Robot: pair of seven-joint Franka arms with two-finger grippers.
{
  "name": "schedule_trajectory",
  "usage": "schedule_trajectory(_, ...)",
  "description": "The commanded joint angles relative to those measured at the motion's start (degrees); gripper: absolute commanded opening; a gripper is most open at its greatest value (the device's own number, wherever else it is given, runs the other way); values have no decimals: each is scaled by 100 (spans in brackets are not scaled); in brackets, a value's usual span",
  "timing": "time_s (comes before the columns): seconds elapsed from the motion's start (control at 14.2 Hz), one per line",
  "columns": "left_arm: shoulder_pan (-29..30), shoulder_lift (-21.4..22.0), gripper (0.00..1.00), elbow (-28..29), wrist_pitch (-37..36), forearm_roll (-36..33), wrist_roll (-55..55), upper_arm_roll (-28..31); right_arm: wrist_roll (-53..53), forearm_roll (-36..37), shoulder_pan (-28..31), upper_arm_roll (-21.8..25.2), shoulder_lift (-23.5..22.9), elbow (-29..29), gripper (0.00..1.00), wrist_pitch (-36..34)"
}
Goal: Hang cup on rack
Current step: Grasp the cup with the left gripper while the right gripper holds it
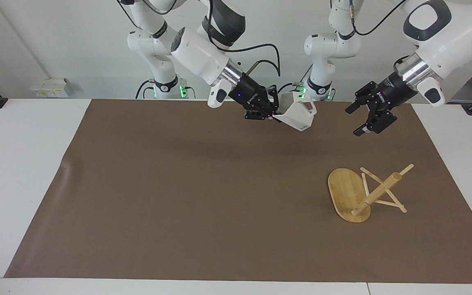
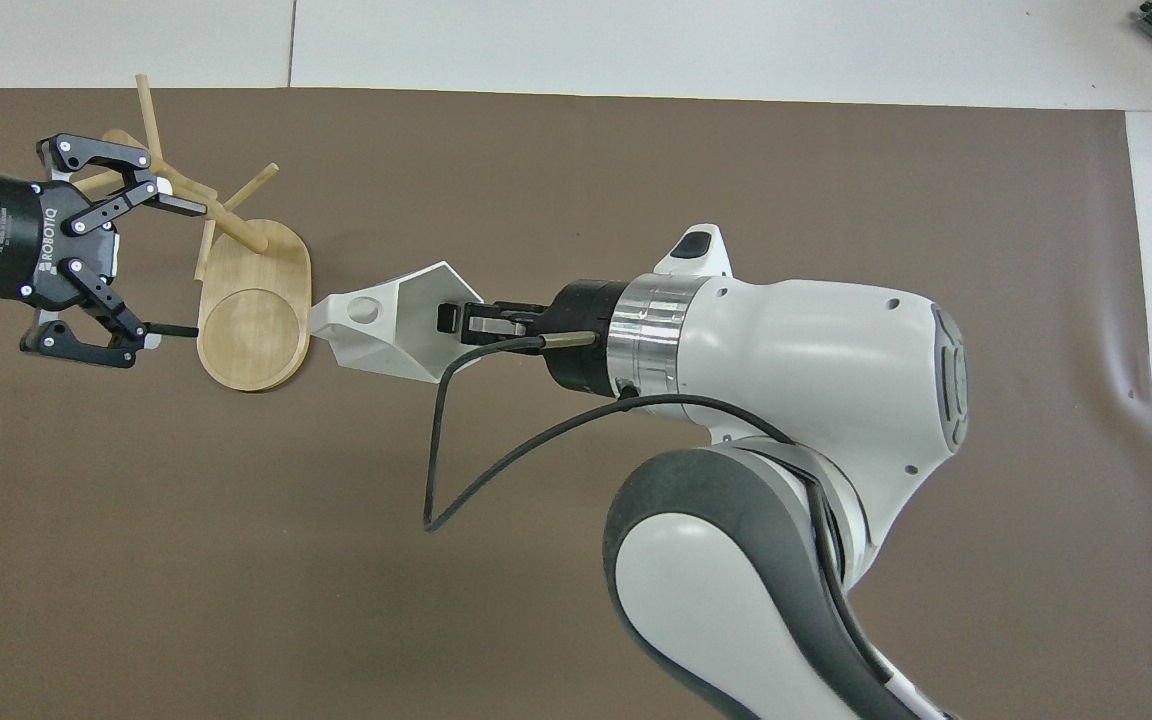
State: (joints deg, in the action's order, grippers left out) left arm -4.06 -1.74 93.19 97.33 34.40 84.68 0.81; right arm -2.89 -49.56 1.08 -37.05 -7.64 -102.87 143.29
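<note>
My right gripper (image 1: 275, 112) is shut on the rim wall of the white faceted cup (image 1: 299, 116) and holds it on its side above the mat, handle hole toward the rack. It also shows in the overhead view (image 2: 456, 320), with the cup (image 2: 386, 325) just beside the rack's base. The bamboo rack (image 1: 344, 192) stands on the mat, its post (image 1: 377, 192) slanting up toward the left arm's end. My left gripper (image 1: 353, 121) is open and empty in the air. In the overhead view it (image 2: 173, 268) covers part of the rack (image 2: 256, 320).
A brown mat (image 1: 178, 196) covers most of the white table (image 1: 19, 164). A slight wrinkle sits at the mat's edge toward the right arm's end (image 1: 66, 166).
</note>
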Motion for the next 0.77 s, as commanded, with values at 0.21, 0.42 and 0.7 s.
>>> schedule_trajectory(0.21, -269, 121, 100, 462, -91, 612, 418, -46, 149, -212, -11, -118, -27, -14, 0, 312)
schedule_trajectory(0.42, -438, 156, 100, 489, -267, 612, 401, -55, 140, -203, -55, -241, -97, 4, 0, 568)
schedule_trajectory(0.7, -491, 288, 100, 656, -434, 612, 444, -55, 35, -168, -64, -373, -194, 30, 0, 814)
